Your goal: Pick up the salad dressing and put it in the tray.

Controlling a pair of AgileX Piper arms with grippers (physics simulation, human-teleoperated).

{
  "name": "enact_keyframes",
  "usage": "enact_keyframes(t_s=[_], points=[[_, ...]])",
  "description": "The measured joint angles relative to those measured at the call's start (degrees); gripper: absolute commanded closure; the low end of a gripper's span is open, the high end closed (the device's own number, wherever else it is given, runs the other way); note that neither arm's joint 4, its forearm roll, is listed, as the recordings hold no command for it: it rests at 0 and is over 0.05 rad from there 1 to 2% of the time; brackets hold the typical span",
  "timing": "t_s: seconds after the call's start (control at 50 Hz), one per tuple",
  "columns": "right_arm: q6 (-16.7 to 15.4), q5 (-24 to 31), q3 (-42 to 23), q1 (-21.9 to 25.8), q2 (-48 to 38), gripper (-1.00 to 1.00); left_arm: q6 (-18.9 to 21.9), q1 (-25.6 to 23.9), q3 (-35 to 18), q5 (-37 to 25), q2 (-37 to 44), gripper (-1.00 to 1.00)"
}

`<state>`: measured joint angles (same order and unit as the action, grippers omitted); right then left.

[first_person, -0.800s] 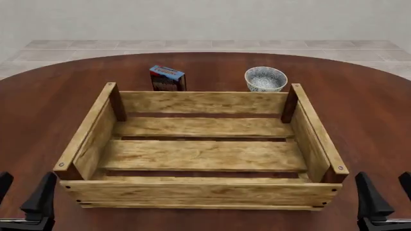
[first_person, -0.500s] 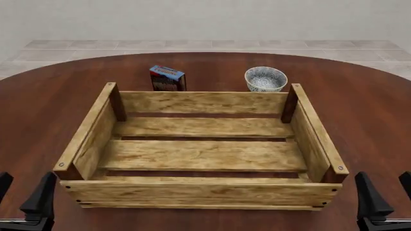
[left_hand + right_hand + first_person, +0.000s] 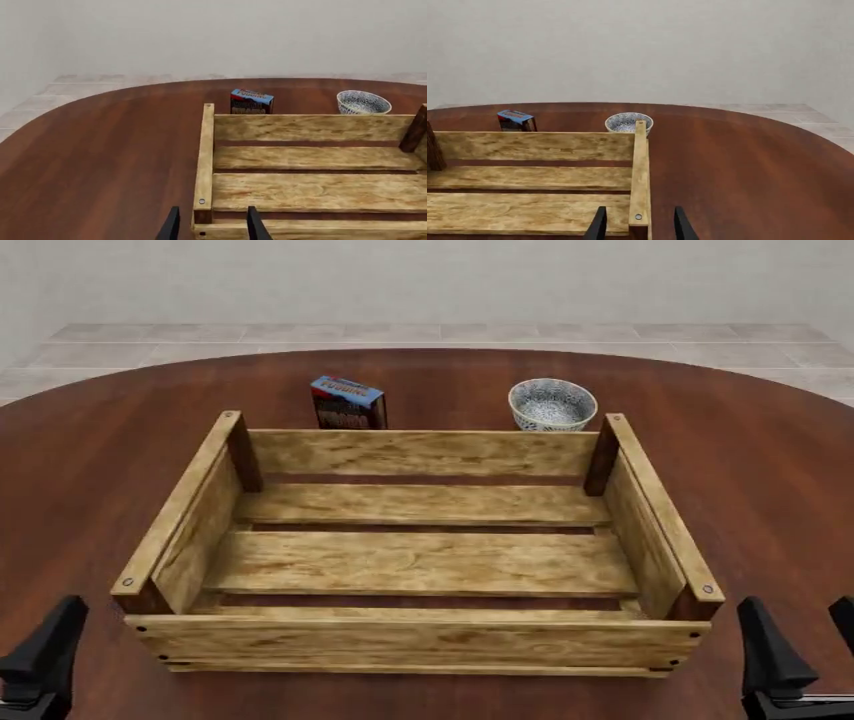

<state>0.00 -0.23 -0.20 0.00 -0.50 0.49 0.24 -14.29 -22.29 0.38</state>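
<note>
My left gripper [image 3: 209, 231] has its two dark fingers spread apart, framing the near corner post of the tray [image 3: 204, 165]. Beyond the tray's far wall on the table [image 3: 100, 150] stand a blue-and-red box [image 3: 251, 101] and a white patterned bowl [image 3: 363, 102], well apart.
</note>
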Motion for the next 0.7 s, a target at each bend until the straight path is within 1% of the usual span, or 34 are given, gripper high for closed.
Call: enact_keyframes(t_s=[0.1,0.26,0.4,0.54,0.7], points=[[0.0,0.0,0.0,0.0,0.0,-1.0,2.17,1.48,-6.04,-8.51,-0.15,-1.0],[0.0,0.0,0.0,0.0,0.0,-1.0,1.64,2.58,-11.7,-21.95,-0.28,-1.0],[0.0,0.0,0.0,0.0,0.0,-1.0,4.37,6.43,-17.58,-32.78,-0.33,-1.0],[0.0,0.0,0.0,0.0,0.0,-1.0,7.87,11.71,-20.88,-40.04,-0.36,-1.0],[0.0,0.0,0.0,0.0,-0.01,-1.0,12.06,16.72,-22.88,-44.2,0.4,-1.0]])
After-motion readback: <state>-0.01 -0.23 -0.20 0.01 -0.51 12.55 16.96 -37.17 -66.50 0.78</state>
